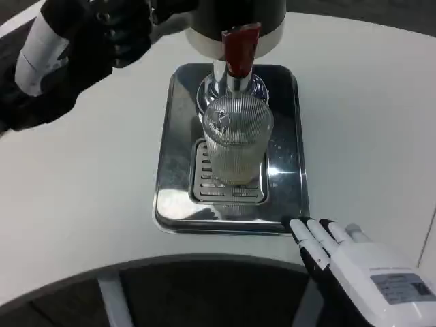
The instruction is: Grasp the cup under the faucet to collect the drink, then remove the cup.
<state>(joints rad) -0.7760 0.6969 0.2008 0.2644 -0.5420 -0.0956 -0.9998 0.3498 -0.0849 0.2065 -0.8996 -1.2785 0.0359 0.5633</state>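
**Ribbed cup standing beneath the dispenser faucet**

A clear ribbed cup [236, 146] stands upright on the slotted grille of a steel drip tray [178, 136], directly under the faucet with its red lever [236, 49]. The left hand [102, 37] hovers beside the dispenser body [235, 17], fingers spread, holding nothing visible. The right hand [354, 266] hovers over the white bench [368, 116] edge, fingers extended and empty, just beside the tray's near corner.

The cup [238, 138] stood on the grate of the metal tray [177, 197], its sides left and right open to bare tray floor. Directly above its rim hung the red faucet lever [238, 49] and dispenser body [235, 20], blocking approach from behind and overhead. Beyond the tray's raised rim, the white surface [88, 177] lay open on both sides.
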